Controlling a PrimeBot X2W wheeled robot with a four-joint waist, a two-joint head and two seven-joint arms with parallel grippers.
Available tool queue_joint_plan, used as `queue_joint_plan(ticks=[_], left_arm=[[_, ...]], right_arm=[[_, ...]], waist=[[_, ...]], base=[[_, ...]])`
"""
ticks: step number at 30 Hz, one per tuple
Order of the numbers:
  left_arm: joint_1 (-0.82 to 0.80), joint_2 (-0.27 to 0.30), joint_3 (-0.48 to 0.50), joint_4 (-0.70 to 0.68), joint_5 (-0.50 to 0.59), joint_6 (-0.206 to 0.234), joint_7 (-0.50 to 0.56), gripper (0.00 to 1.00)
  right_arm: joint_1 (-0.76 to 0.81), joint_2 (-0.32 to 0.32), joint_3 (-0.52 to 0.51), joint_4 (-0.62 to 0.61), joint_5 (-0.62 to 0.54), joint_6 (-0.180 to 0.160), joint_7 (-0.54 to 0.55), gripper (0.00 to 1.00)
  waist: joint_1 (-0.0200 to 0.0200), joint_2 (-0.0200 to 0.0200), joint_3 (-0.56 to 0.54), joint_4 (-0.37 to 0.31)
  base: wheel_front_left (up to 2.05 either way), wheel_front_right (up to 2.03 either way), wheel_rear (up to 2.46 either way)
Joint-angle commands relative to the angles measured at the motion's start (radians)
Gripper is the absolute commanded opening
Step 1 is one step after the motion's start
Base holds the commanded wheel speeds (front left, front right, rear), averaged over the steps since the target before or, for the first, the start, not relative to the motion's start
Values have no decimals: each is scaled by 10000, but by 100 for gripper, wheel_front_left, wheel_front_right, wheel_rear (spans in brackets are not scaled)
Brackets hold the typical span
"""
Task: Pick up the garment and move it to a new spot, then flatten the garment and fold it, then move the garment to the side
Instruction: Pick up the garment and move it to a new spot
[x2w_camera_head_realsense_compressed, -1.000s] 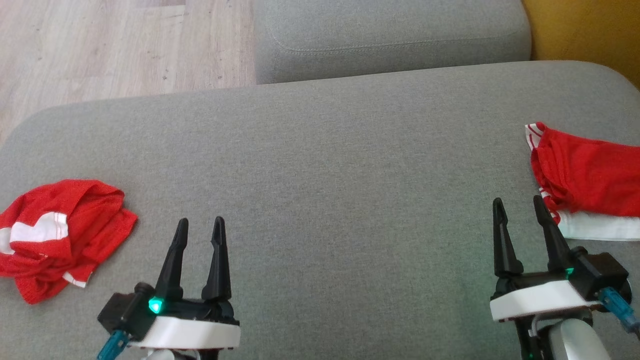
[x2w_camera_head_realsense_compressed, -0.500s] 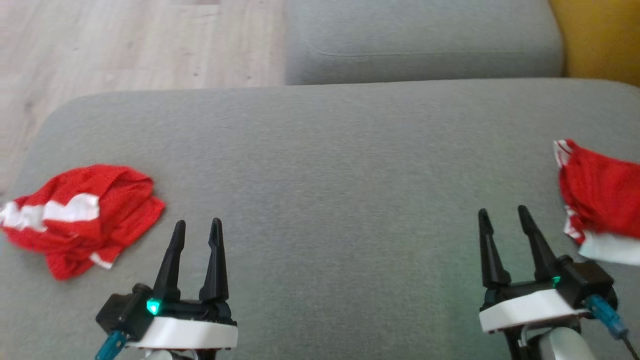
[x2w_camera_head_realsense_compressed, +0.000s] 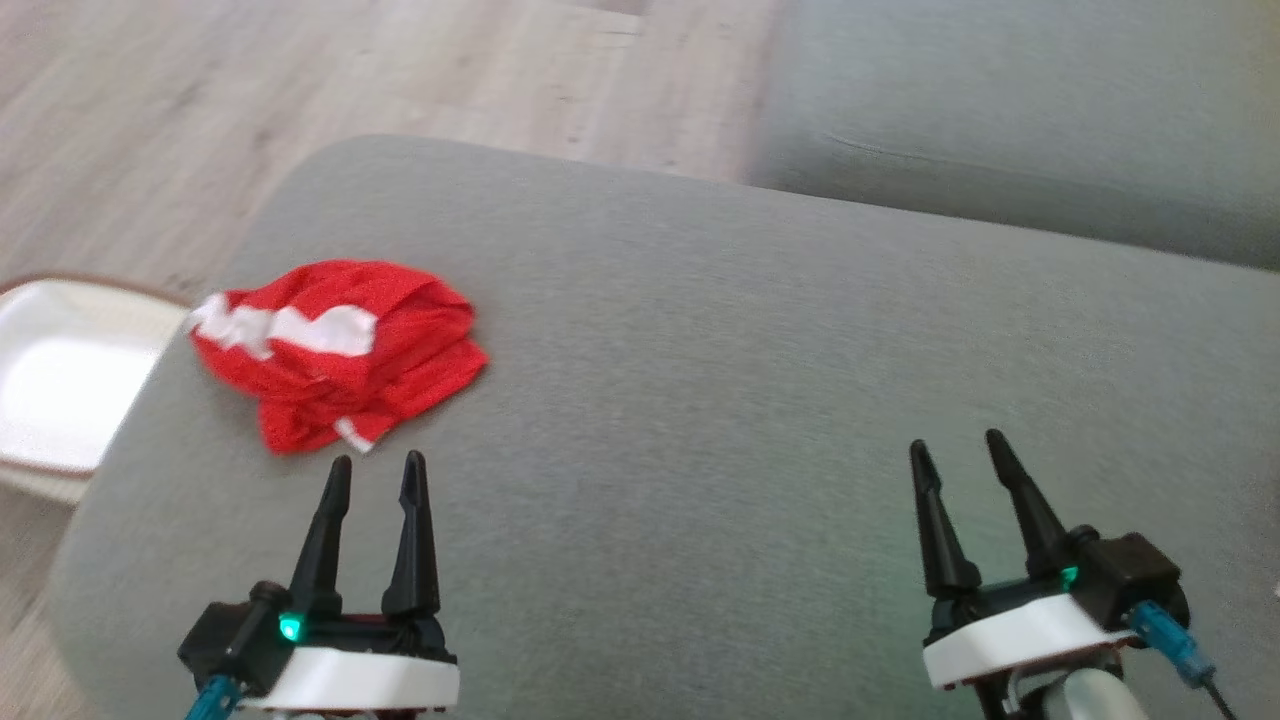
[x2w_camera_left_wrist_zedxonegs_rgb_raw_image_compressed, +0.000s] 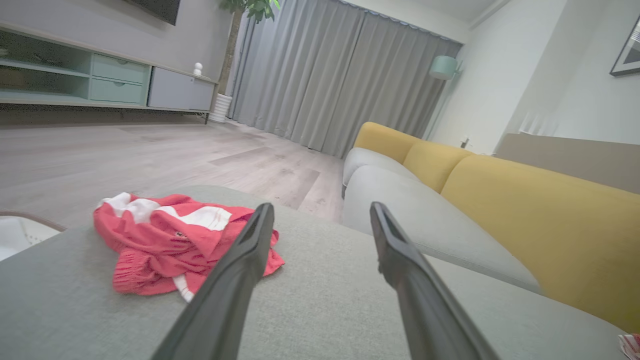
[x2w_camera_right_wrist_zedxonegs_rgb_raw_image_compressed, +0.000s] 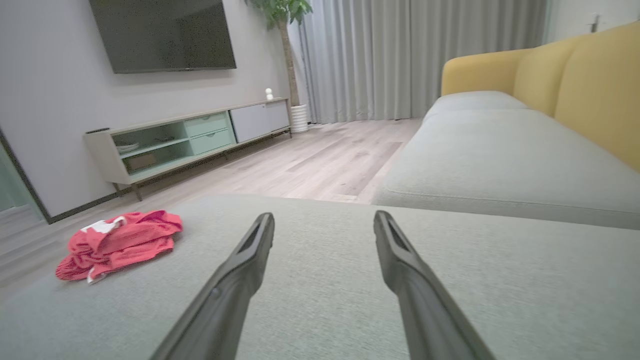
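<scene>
Red with a white band, the crumpled garment (x2w_camera_head_realsense_compressed: 335, 350) lies bunched on the grey sofa cushion (x2w_camera_head_realsense_compressed: 720, 330), up near its far left corner and close to the left edge, with a white tub (x2w_camera_head_realsense_compressed: 50, 380) on the wooden floor (x2w_camera_head_realsense_compressed: 300, 90) just past that edge. Left gripper (x2w_camera_head_realsense_compressed: 376, 458) hangs over the near left part of the cushion, fingers parted and holding nothing, tips just short of the garment's near edge. Right gripper (x2w_camera_head_realsense_compressed: 954, 440) sits well apart over the near right side, likewise spread and empty.
</scene>
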Motion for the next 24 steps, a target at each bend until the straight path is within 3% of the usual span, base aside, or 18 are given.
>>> queue_joint_plan(ticks=[1, 12, 21, 24], left_arm=[[-285, -5, 407, -316, 99, 15, -65, 100], [-261, -2, 746, -304, 205, 15, -65, 100], [-477, 61, 1018, -304, 293, 15, -65, 100], [-1058, 336, 1147, 673, 667, 15, -65, 100]], right_arm=[[-232, -32, 341, -267, 88, 67, -109, 100], [-271, -32, 412, -263, 191, 67, -109, 100], [-404, -32, 525, -317, -17, 67, -109, 100], [-633, -32, 318, -391, -279, 67, -109, 100]], waist=[[0, 0, -68, 638], [0, 0, -21, 1569], [0, 0, 350, 1433], [0, 0, 870, 1204]], base=[[0, 0, 0], [0, 0, 0], [0, 0, 0], [0, 0, 0]])
